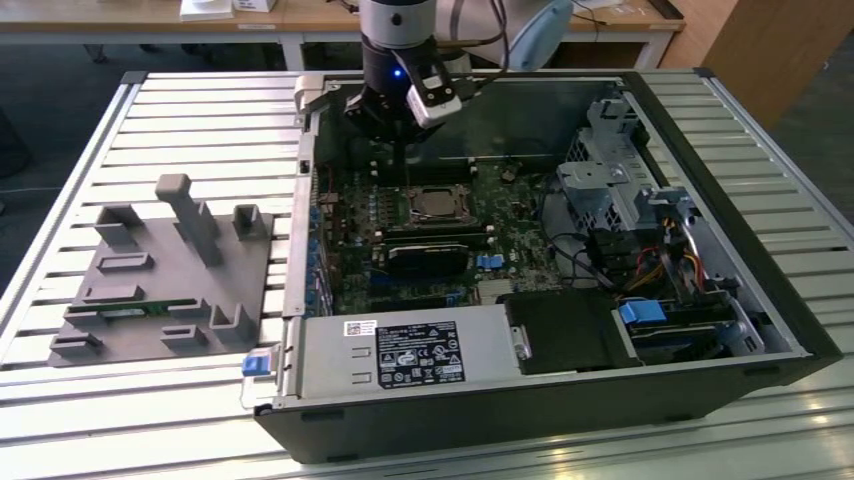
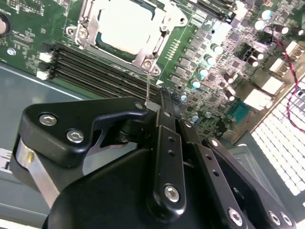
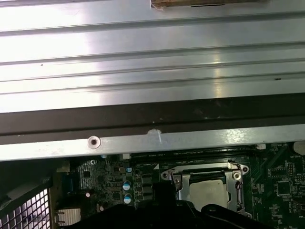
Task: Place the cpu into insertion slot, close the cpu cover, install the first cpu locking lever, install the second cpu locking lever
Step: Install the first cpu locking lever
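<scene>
Open computer case (image 1: 534,410) on slatted metal table (image 1: 80,130), wooden desks (image 1: 107,22) along upper edge; gripper (image 2: 159,102) clenched, anything grasped unclear.

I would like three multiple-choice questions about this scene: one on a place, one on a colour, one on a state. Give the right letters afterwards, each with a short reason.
1. Where is the cpu? A on the fixture tray; B on the motherboard inside the computer case; C on the table.
2. What colour is the motherboard? A red; B white; C green.
3. How is the cpu cover? A lying flat around the cpu; B standing upright; C removed.
Key: 1 B, its silvery top shows amid the board; 2 C, green shows between components; 3 A, the frame lies level around the chip.
</scene>
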You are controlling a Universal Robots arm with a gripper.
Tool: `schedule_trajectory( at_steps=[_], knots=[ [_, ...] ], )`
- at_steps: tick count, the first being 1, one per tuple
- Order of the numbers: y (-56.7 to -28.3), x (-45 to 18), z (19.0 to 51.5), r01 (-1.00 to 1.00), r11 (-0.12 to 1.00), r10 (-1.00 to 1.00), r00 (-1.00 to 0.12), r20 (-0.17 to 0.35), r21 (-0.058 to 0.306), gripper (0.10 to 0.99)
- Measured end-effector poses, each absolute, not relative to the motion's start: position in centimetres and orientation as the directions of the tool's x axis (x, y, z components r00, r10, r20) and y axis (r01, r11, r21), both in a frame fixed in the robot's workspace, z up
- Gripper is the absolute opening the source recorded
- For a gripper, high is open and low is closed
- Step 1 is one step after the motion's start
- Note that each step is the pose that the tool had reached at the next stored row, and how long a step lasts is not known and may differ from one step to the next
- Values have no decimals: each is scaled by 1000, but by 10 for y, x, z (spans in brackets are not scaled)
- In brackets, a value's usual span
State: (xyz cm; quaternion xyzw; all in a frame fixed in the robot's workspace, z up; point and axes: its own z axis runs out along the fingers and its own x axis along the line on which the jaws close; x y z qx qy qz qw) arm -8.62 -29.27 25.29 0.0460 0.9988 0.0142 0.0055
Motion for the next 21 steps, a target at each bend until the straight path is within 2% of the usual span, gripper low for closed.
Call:
schedule_trajectory(
  at_steps=[21],
  knots=[
    [-292,-74,251,92,995,92,-996,-8,29,102]
  ],
)
